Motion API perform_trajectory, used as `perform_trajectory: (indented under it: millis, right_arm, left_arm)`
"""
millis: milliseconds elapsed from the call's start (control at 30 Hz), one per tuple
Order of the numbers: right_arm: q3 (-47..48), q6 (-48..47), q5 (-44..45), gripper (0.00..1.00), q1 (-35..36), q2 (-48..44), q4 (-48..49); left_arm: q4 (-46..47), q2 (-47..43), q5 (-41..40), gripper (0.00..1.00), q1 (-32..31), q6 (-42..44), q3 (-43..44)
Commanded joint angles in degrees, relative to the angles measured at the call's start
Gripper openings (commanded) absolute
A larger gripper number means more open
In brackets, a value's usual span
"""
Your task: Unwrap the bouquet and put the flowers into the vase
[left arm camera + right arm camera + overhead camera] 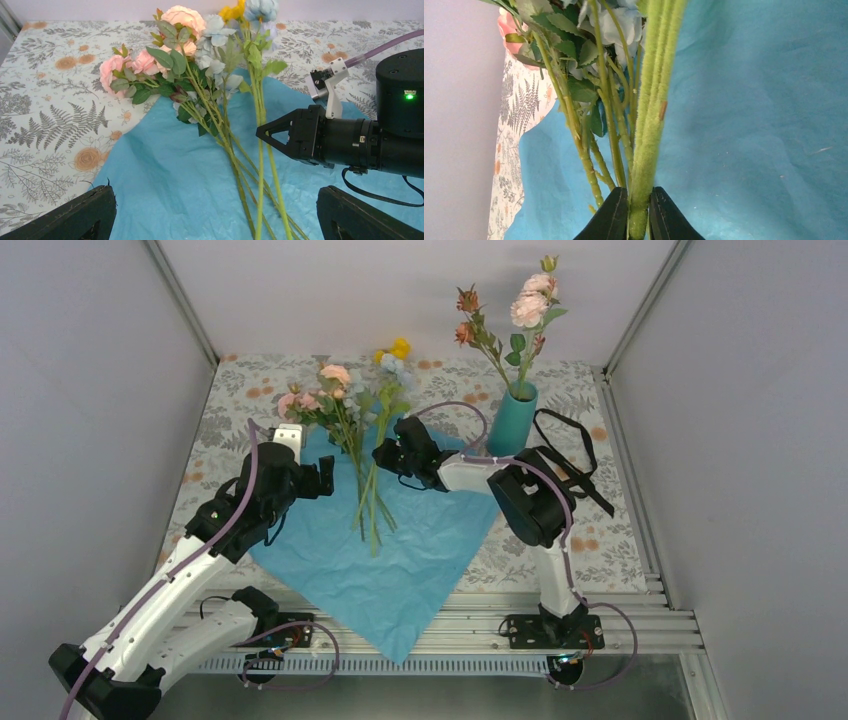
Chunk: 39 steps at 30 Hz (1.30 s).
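Grey walls close round a flower-print desk (600, 530), where the blue paper (400, 570) lies spread flat across the middle of the overhead view, its wrapping job done. The loose flowers (352, 430) rest on it, their long axis running almost straight up and down the frame, with blooms toward the top and cut ends toward the bottom. The right jaws come in from the right side of the bunch and are pinched shut about midway along a fuzzy green stem (649, 125), possibly a pair lying together. In the left wrist view it is the stem (260, 145) topped by the yellow and pale-blue heads. The left jaws sit just left of the bunch, spread wide and holding nothing. The vase (512, 422) stands to the right of the gripped stem and slightly higher in the frame, well clear of the paper's centre, with a few stems (525, 315) upright in it. The right arm is plainly the nearer one. The stem lies flat with its cut end pointing away from the vase mouth, so I judge it must be lifted and tipped upright before it goes in.
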Motion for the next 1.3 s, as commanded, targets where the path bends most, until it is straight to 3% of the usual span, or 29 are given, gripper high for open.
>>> perform_trajectory:
  millis: [0, 67, 300, 400, 467, 500, 833, 1100, 1267]
  right_arm:
    - [-0.32, -1.37, 1.88, 0.13, 0.95, -3.75, -0.45]
    - [-0.23, -2.22, 2.35, 0.05, 1.04, -4.28, -1.02]
    - [-0.24, -3.58, 5.41, 0.04, 1.39, -6.89, -4.43]
    - [-0.16, -4.9, 7.51, 0.21, 1.49, -9.0, -6.49]
    - [0.49, -6.31, 7.96, 0.06, 1.49, -9.46, -7.91]
    - [0.59, -7.05, 7.86, 0.04, 1.49, -9.73, -8.13]
    - [-2.59, -11.47, 12.75, 0.04, 1.81, -18.88, -9.5]
    - [-4.57, -22.25, 19.22, 0.04, 2.41, -30.65, -9.0]
    - [-6.95, -30.75, 18.08, 0.04, 2.44, -37.49, -5.05]
  left_arm:
    - [0.44, -0.47, -0.77, 1.0, -0.21, 0.23, -0.38]
    - [0.43, -0.58, -0.77, 1.0, -0.24, 0.22, -0.37]
    - [0.37, -0.33, -0.95, 1.0, -0.2, 0.22, -0.38]
    - [0.37, -0.2, -0.95, 1.0, -0.2, 0.27, -0.45]
    - [0.37, -0.14, -1.08, 1.0, -0.2, 0.22, -0.39]
    - [0.37, -0.09, -1.03, 1.0, -0.2, 0.22, -0.38]
    - [0.19, 0.28, -1.02, 1.0, -0.2, -0.12, -0.43]
    - [0.02, 0.48, -0.02, 1.0, -0.2, -1.38, -0.38]
    - [0.26, 0.52, 1.49, 1.0, -0.2, -2.12, -0.47]
